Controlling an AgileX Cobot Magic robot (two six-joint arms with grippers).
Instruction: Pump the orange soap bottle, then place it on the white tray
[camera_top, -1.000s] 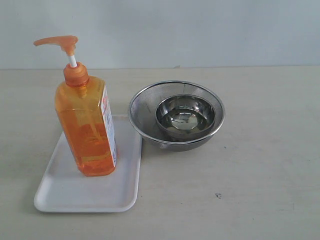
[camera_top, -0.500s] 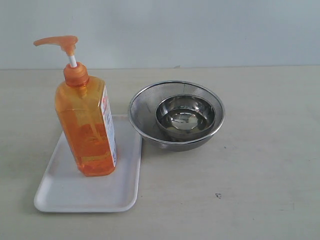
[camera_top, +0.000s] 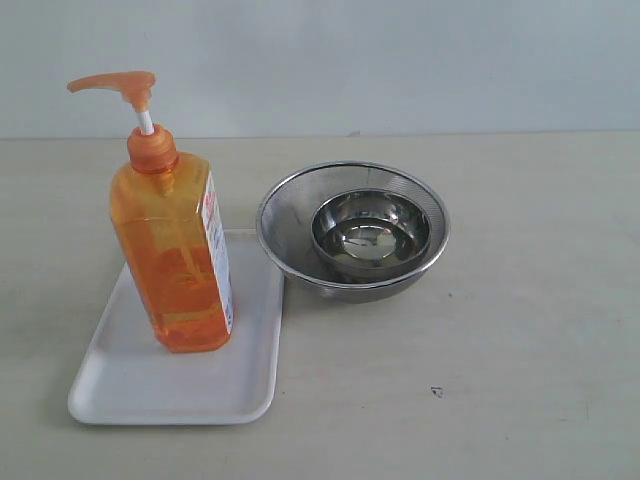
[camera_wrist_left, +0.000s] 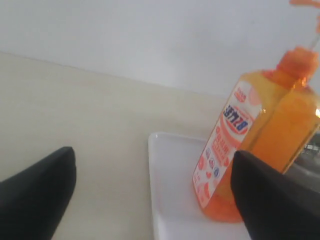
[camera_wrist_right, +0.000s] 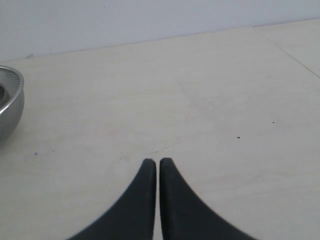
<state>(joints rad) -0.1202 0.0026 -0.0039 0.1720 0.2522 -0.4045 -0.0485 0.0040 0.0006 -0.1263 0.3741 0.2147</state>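
The orange soap bottle (camera_top: 175, 250) stands upright on the white tray (camera_top: 130, 390), its base fully inside the raised rim and set toward the tray edge nearest the mesh strainer bowl (camera_top: 290, 215). The strainer bowl sits just beside the tray on the surface (camera_top: 500, 350) and carries a smaller steel bowl (camera_top: 370, 232) inside it. The pump head (camera_top: 115, 85) is raised, with the white stem (camera_top: 146, 122) exposed below it. The flat base and the shallow rim keep the tall bottle stable without support, so no grip is needed to hold it in place. Judged from this layout, the placement step is complete. Whether the pump was pressed cannot be read from the frames. The left claw (camera_wrist_left: 154, 160) is spread wide and holds nothing. The bottle lies ahead of it and apart from it, lined up with one finger (camera_wrist_left: 270, 200) rather than centred in the gap, and the label faces the wrist camera. The right claw (camera_wrist_right: 157, 161) is closed, fingertips together, with nothing between them. It points over bare surface, with only the rim of the strainer bowl at the border of its view and the bottle out of sight. Neither claw appears in the exterior view, which suggests that both are well clear of the bottle and tray.
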